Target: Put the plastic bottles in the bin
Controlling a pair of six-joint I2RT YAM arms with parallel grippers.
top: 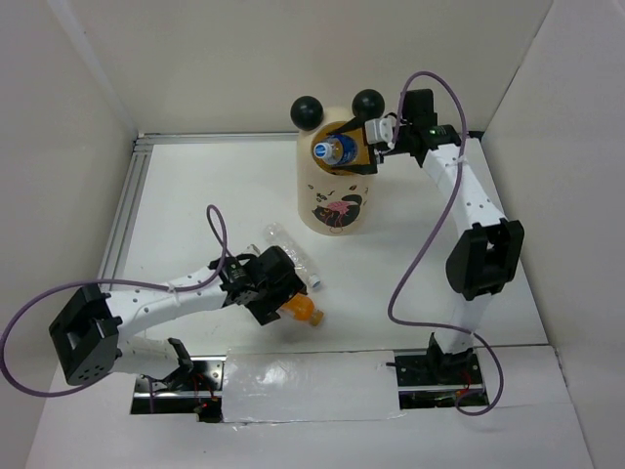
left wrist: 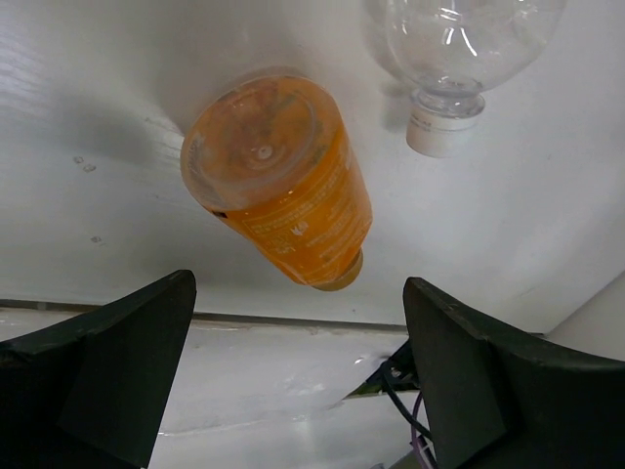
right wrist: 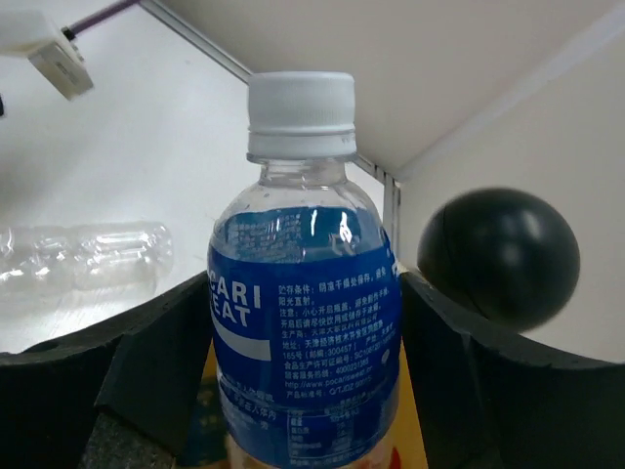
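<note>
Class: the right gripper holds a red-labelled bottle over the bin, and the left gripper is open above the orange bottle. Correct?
No: the bottle in the right gripper has a blue label, not red; the right wrist view shows it. The rest stands.

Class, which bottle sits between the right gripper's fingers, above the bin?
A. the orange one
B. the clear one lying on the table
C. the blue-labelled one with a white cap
C: the right wrist view shows the blue-labelled bottle held in the right gripper over the bin; the orange bottle lies on the table under the left gripper.
</note>
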